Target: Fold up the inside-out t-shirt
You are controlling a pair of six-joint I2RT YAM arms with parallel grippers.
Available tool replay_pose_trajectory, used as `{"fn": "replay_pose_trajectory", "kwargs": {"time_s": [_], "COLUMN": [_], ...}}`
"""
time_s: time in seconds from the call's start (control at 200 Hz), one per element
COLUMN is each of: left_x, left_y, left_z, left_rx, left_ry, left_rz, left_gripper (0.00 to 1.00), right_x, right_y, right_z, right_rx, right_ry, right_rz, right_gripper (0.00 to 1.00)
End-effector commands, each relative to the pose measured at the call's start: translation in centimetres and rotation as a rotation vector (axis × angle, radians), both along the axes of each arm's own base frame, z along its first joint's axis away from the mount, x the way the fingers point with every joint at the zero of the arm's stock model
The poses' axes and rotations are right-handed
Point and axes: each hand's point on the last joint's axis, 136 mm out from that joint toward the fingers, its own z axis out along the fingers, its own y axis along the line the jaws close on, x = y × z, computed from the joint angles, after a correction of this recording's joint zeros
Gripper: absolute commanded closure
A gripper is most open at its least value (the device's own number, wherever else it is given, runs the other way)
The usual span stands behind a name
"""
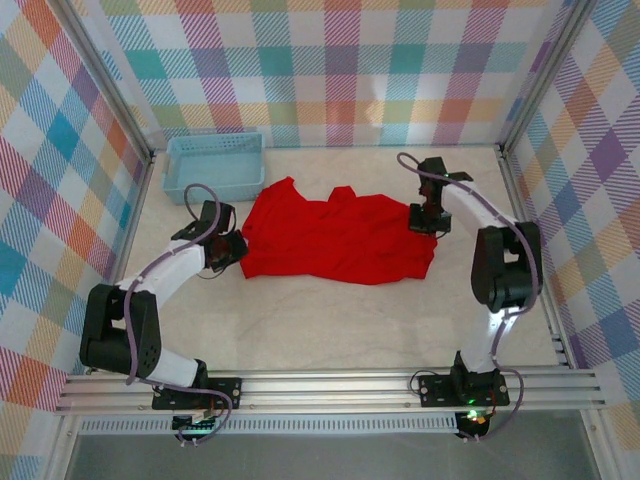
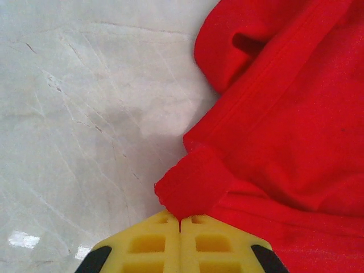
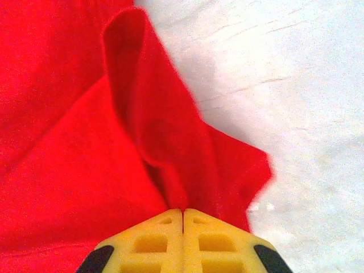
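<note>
The bright red soft cloth t-shirt [image 1: 335,240] lies rumpled on the pale marbled tabletop [image 1: 330,320], near the light-blue plastic basket [image 1: 213,165]. Its long axis runs left to right between the arms; which end holds the collar cannot be told. The left tool [image 2: 180,220] is pressed together on a bunched hem at the left edge, and the right tool [image 3: 182,213] pinches a fold at the right edge. This looks like the spreading step: both ends likely need lifting and drawing apart evenly.
</note>
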Motion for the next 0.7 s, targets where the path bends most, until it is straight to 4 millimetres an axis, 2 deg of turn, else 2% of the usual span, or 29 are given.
{"fn": "replay_pose_trajectory", "kwargs": {"time_s": [0.0, 0.05, 0.14, 0.275, 0.335, 0.39, 0.455, 0.51, 0.535, 0.61, 0.695], "left_x": [0.6, 0.9, 1.0, -0.1, -0.6, -0.6, 0.0, 1.0, 1.1, 2.0, 2.9], "left_y": [-0.2, -0.6, -1.4, -1.9, -1.9, -2.3, -2.6, -2.6, -2.6, -3.2, -4.3], "left_z": [4.8, 7.1, 12.4, 19.9, 21.6, 22.1, 20.7, 18.1, 16.1, 12.1, 10.0], "left_rx": [-0.059, -0.092, -0.158, -0.225, -0.237, -0.248, -0.247, -0.225, -0.211, -0.207, -0.241], "left_ry": [-0.140, -0.204, -0.350, -0.572, -0.634, -0.659, -0.628, -0.544, -0.466, -0.309, -0.217], "left_rz": [0.003, -0.007, -0.028, -0.063, -0.075, -0.099, -0.113, -0.101, -0.094, -0.103, -0.131], "left_gripper": [1.00, 1.00, 1.00, 1.00, 1.00, 1.00, 1.00, 1.00, 1.00, 1.00, 1.00], "right_x": [-1.2, -1.9, -3.5, -7.2, -9.3, -11.1, -12.6, -12.9, -12.8, -11.4, -9.6], "right_y": [-3.6, -4.0, -4.5, -5.6, -6.1, -6.4, -6.6, -6.5, -6.2, -5.6, -5.1], "right_z": [10.2, 14.0, 20.9, 29.9, 33.2, 35.7, 37.5, 37.6, 37.3, 34.7, 30.6], "right_rx": [-0.117, -0.118, -0.090, -0.058, -0.048, -0.029, -0.021, -0.024, -0.023, -0.032, -0.045], "right_ry": [-0.219, -0.309, -0.472, -0.698, -0.792, -0.877, -0.951, -0.950, -0.938, -0.856, -0.717], "right_rz": [-0.098, -0.120, -0.148, -0.193, -0.206, -0.212, -0.210, -0.187, -0.169, -0.128, -0.111], "right_gripper": [1.00, 1.00, 1.00, 1.00, 1.00, 1.00, 1.00, 1.00, 1.00, 1.00, 1.00]}}
